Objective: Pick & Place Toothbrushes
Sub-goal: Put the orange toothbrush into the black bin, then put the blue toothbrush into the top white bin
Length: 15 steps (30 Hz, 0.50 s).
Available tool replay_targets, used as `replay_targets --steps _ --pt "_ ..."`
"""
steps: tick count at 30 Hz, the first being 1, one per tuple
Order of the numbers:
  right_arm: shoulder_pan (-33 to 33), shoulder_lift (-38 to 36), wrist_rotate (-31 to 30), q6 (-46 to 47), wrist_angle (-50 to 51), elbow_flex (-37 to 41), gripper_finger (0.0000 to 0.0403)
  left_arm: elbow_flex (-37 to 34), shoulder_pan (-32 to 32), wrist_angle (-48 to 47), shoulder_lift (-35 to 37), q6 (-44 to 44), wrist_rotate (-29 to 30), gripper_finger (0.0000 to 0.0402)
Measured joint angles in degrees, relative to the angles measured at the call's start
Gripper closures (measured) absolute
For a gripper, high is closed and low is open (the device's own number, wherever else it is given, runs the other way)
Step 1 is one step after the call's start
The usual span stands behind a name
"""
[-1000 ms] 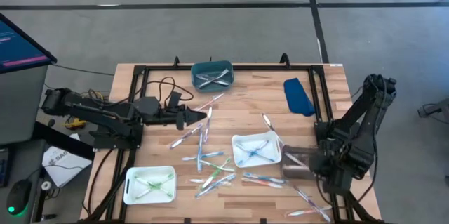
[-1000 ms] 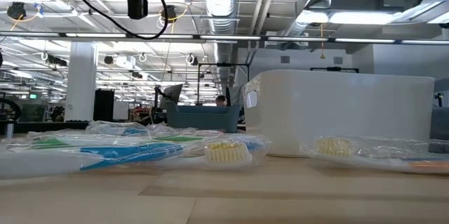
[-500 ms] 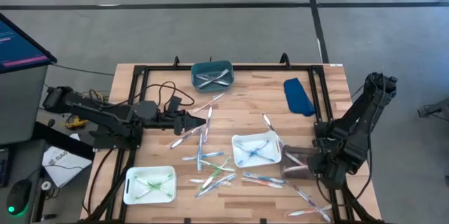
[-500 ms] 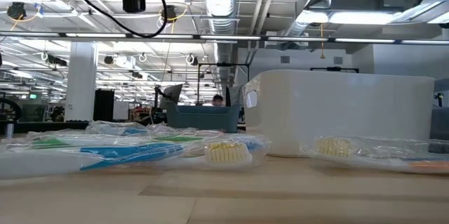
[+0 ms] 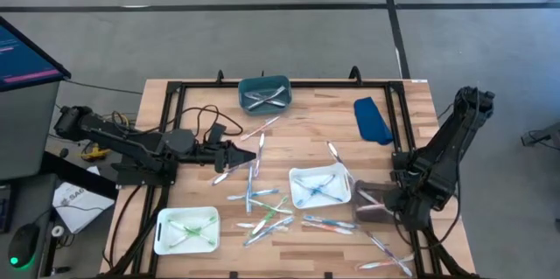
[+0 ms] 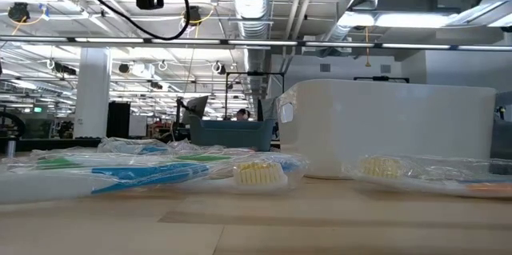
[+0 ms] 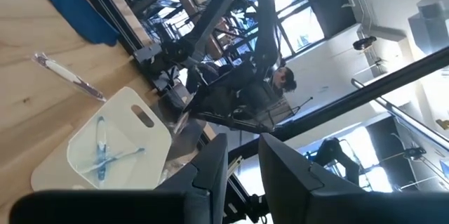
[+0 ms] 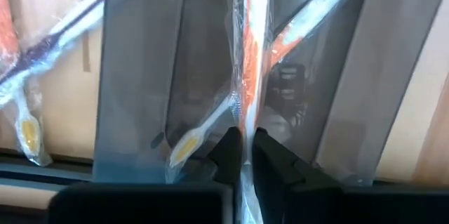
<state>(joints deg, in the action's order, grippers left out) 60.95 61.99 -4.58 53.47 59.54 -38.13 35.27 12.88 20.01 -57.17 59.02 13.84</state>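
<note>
Several wrapped toothbrushes (image 5: 262, 209) lie loose on the wooden table, seen close up in the low view (image 6: 160, 173). My right gripper (image 8: 244, 150) points down over the clear tray (image 5: 372, 205) at the table's right and is shut on a wrapped orange-and-white toothbrush (image 8: 249, 55). A second toothbrush (image 8: 184, 147) lies crossed in that tray. My left gripper (image 5: 249, 155) (image 7: 243, 161) points level above the table's middle left, its fingers a little apart with nothing between them. My right gripper pinches the orange-and-white toothbrush's wrapped handle (image 8: 245, 122) between its two fingers, coming from above and pointing down. The handle runs on from the fingers over the clear tray's floor. Whether it rests there or hangs just above, I cannot tell.
A teal tray (image 5: 264, 93) stands at the far edge. One white tray (image 5: 319, 185) holds blue brushes and another (image 5: 186, 229) green ones. A blue cloth (image 5: 373, 119) lies far right. More brushes (image 5: 385, 248) lie near the right front corner. A black frame (image 5: 175, 95) borders the table.
My right gripper has sunk toward the clear tray.
</note>
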Motion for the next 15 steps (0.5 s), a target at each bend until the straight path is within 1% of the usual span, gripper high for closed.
replay_targets --steps 4,8,15 --pt "0.0 1.18 0.09 0.03 0.04 0.11 0.035 0.0 0.0 0.31 0.0 0.0 0.18 0.0325" --pt "0.0 2.1 0.11 1.64 0.08 0.1 0.0333 0.0 0.0 0.31 0.0 0.0 0.18 0.0325" --pt "0.0 2.09 0.09 4.04 0.37 -0.13 0.0292 0.0 -0.02 0.29 0.0 -0.04 0.16 0.0325"
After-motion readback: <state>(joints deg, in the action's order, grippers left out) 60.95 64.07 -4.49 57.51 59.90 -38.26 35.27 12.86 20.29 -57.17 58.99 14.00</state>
